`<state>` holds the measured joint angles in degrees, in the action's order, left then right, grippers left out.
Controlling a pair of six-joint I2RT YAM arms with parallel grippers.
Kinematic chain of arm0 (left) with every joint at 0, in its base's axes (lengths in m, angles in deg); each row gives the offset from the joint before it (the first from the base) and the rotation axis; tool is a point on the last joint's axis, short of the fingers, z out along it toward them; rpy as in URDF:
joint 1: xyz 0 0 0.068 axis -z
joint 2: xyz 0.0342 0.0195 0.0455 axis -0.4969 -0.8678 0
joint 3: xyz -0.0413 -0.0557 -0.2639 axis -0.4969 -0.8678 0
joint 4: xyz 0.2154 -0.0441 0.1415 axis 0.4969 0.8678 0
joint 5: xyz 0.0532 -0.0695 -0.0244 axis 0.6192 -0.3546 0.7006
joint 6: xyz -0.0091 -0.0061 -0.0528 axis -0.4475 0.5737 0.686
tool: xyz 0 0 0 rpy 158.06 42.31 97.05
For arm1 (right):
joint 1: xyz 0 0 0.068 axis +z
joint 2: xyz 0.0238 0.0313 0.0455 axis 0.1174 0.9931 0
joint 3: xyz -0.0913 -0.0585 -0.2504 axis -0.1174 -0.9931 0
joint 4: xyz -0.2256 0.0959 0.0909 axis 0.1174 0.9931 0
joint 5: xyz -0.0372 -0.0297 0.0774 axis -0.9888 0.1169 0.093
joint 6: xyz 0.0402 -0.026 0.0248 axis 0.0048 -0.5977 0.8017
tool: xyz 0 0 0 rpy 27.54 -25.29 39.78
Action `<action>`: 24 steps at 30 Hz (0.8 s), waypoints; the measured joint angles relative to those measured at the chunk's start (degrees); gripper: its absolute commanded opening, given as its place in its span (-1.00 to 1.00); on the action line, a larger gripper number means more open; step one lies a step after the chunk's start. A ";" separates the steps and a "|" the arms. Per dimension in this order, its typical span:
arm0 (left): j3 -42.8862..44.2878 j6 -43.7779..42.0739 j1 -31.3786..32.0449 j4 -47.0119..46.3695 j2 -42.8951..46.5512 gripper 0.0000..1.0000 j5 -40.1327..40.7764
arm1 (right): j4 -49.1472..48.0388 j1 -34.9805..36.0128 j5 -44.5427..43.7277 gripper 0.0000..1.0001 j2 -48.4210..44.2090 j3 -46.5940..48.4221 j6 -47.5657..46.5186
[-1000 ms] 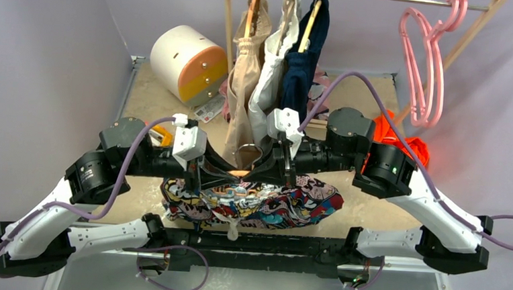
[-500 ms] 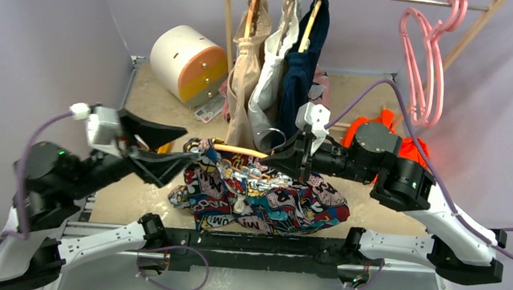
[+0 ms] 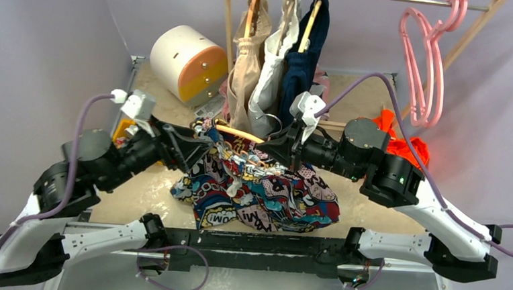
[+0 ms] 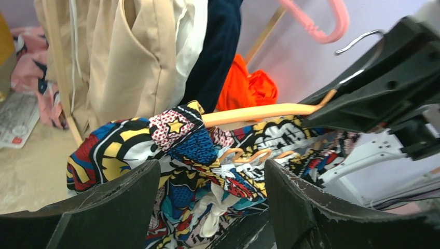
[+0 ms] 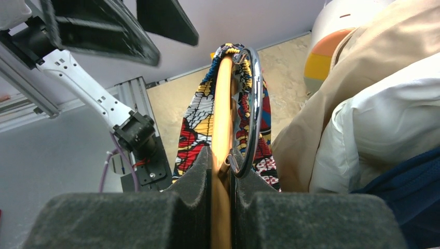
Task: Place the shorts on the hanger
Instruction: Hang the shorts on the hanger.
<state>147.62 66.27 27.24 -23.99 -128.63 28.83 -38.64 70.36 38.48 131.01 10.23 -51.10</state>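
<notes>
The comic-print shorts (image 3: 264, 192) hang draped over the peach-orange hanger (image 3: 240, 132), which tilts down to the right above the table. My right gripper (image 3: 275, 146) is shut on the hanger near its silver hook (image 5: 254, 98); in the right wrist view the hanger's bar (image 5: 223, 104) runs between the closed pads, with the shorts (image 5: 196, 124) draped over it. My left gripper (image 3: 198, 145) stands open just left of the shorts, holding nothing. In the left wrist view its fingers (image 4: 111, 205) frame the shorts (image 4: 171, 150) and white drawstring (image 4: 215, 215), with the hanger (image 4: 259, 111) above.
Beige, white and navy garments (image 3: 272, 65) hang on wooden hangers from the rail right behind the shorts. Pink hangers (image 3: 426, 61) hang at the right. A white and orange drum (image 3: 188, 60) lies at the back left, and an orange garment (image 3: 402, 144) lies at the right.
My left gripper opened and let go, swung out left, then came back beside the shorts. The right gripper carried the hanger and shorts back.
</notes>
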 measured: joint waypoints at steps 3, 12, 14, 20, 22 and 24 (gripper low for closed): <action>-0.13 0.39 0.00 1.46 -2.97 0.35 0.79 | -0.35 0.00 -0.11 -1.00 0.35 0.00 0.07; -0.15 0.90 0.00 3.72 -7.61 0.04 2.89 | -1.55 0.00 -0.02 -1.00 1.22 0.00 0.46; -0.15 1.09 -0.02 3.82 -8.09 -0.17 3.61 | -1.57 -0.02 0.00 -1.00 1.25 0.00 0.46; -0.13 1.20 0.00 4.42 -8.74 -0.82 4.24 | -1.62 -0.04 0.07 -1.00 1.25 0.00 0.48; -0.11 1.09 0.00 4.52 -8.74 -1.00 4.46 | -1.60 -0.04 0.07 -1.00 1.25 0.00 0.48; -0.02 1.07 0.00 4.68 -8.70 -1.00 4.92 | -1.62 -0.04 0.04 -1.00 1.25 0.00 0.50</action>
<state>147.60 67.34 27.24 -19.31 -137.33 33.75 -40.25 70.31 38.52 132.25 10.23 -50.60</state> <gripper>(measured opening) 0.021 0.097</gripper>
